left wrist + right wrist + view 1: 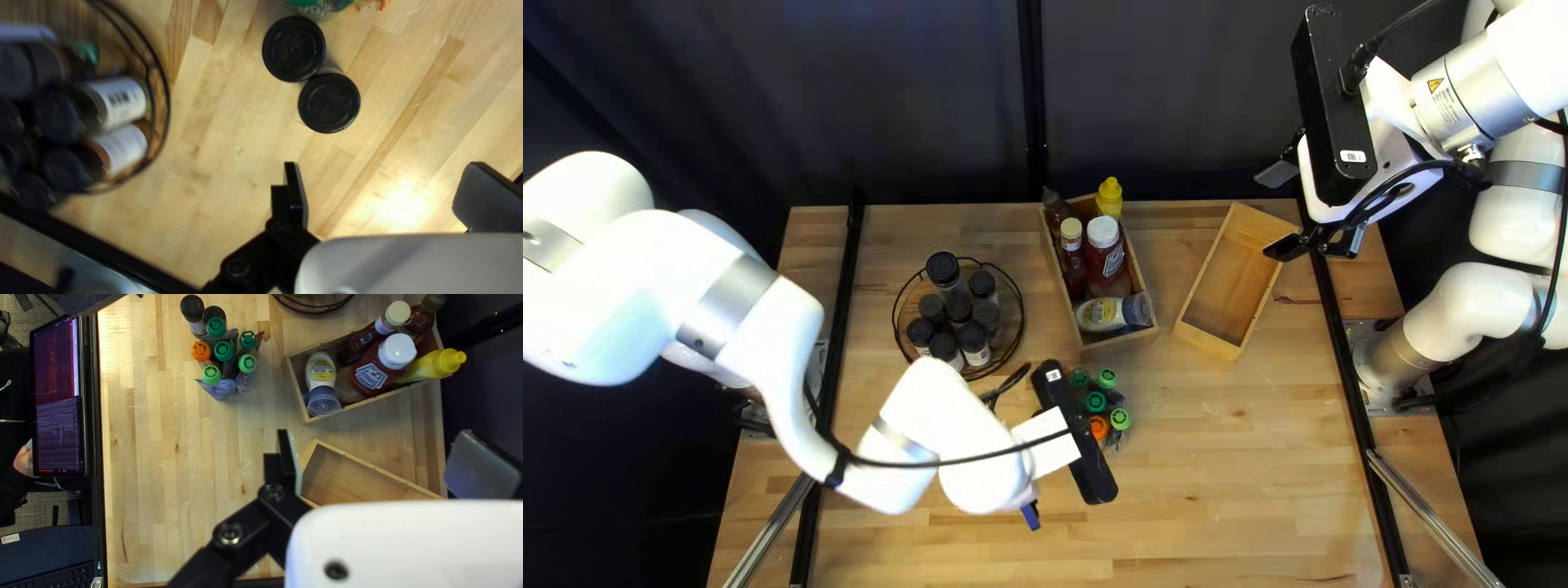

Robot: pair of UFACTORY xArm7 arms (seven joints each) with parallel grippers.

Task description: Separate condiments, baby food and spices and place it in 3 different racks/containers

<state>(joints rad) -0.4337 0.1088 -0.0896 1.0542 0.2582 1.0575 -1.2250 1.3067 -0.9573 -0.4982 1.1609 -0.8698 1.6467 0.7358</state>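
Observation:
In the top left view my left gripper hangs over the table between the wire basket of black-capped spice jars and the capped pouches. The left wrist view shows that gripper open, two black-capped jars standing ahead of it. My right gripper, raised near the second wooden box, is open in the right wrist view with nothing between its fingers. Ketchup, yellow squeeze bottle, dark sauces and a white bottle fill another wooden box.
In the right wrist view, a screen and a person's hand are beyond the table edge. Black rails run along both table sides. My left arm crosses above the table's left part, partly covering the pouches.

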